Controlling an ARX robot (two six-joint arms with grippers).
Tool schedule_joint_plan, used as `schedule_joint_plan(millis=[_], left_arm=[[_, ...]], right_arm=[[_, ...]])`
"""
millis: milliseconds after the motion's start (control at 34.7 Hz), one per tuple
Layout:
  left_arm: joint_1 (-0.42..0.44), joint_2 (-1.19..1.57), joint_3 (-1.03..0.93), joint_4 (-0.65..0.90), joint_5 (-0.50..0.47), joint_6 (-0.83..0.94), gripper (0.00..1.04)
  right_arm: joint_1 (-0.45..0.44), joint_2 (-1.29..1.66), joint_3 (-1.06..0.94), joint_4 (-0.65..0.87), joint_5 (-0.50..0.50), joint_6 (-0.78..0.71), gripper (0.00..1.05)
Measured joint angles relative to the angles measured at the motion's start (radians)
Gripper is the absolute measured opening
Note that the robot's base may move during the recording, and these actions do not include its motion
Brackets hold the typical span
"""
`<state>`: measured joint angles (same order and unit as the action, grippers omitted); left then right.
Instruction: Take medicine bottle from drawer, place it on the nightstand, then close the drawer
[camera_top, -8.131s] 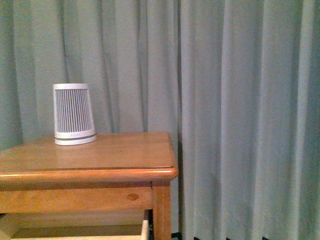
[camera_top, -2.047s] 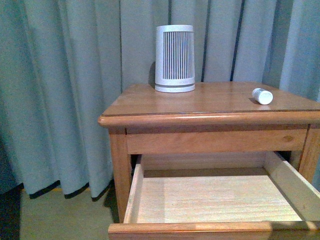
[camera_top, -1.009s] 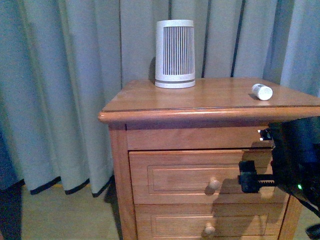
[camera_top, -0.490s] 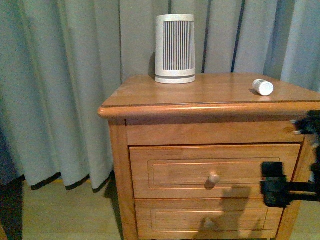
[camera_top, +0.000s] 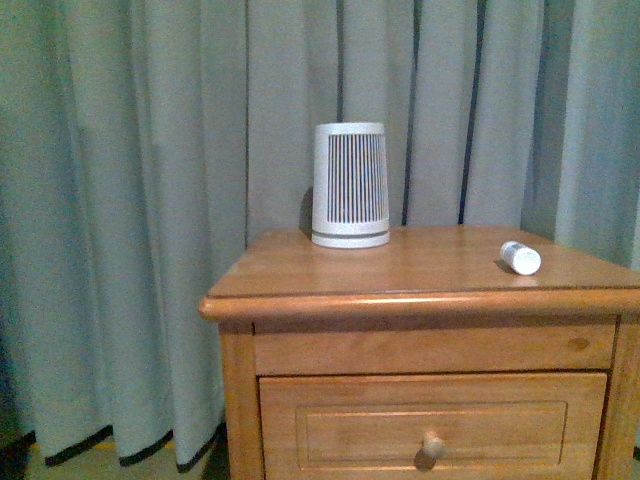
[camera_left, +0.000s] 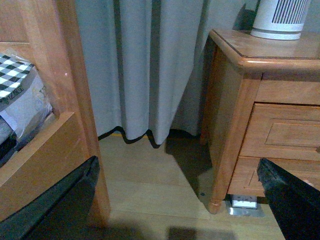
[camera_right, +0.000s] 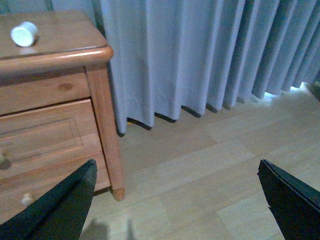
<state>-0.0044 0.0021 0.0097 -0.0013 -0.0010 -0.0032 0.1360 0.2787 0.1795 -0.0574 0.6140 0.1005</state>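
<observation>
The medicine bottle (camera_top: 520, 257) lies on its side near the right end of the nightstand (camera_top: 420, 268) top. In the right wrist view the bottle (camera_right: 24, 34) shows at the top corner. The upper drawer (camera_top: 340, 430) is pushed in flush, its round knob (camera_top: 432, 446) facing me. Neither arm shows in the front view. My left gripper (camera_left: 175, 205) hangs open over the floor beside the nightstand (camera_left: 235, 55), holding nothing. My right gripper (camera_right: 175, 205) is open over the floor on the nightstand's (camera_right: 60, 52) other side, empty.
A tall white ribbed device (camera_top: 350, 185) stands at the back of the top. Grey-green curtains (camera_top: 130, 200) hang behind. A wooden bed frame (camera_left: 60, 100) with checked bedding is close to the left arm. A floor socket (camera_left: 244, 202) sits by the nightstand's leg.
The drawer, open much earlier, is shut. The right arm has dropped out of the front view. The front view has shifted, so the nightstand sits lower in the frame.
</observation>
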Motion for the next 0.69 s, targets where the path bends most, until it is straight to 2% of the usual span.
schedule_joint_plan(millis=[173,202,231,259,317,404,692], left_arm=[[0.0,0.0,0.0,0.0,0.0,0.0,0.98],[0.0,0.0,0.0,0.0,0.0,0.0,0.98],[0.0,0.0,0.0,0.0,0.0,0.0,0.98],[0.0,0.0,0.0,0.0,0.0,0.0,0.98],[0.0,0.0,0.0,0.0,0.0,0.0,0.98],[0.0,0.0,0.0,0.0,0.0,0.0,0.98],[0.0,0.0,0.0,0.0,0.0,0.0,0.98]], right_arm=[[0.024,-0.093,-0.011,-0.063,0.004,0.003,0.98],[0.021,-0.095,-0.013,-0.06,-0.013,0.001,0.98],[0.005,-0.111,-0.02,-0.04,-0.077,-0.009,0.95],[-0.038,-0.134,-0.039,-0.002,-0.211,-0.029,0.9],[-0.098,-0.171,-0.064,0.029,-0.398,-0.053,0.82],[-0.127,-0.195,-0.083,0.04,-0.599,-0.076,0.65],[-0.132,-0.227,-0.127,0.05,-0.612,-0.092,0.04]])
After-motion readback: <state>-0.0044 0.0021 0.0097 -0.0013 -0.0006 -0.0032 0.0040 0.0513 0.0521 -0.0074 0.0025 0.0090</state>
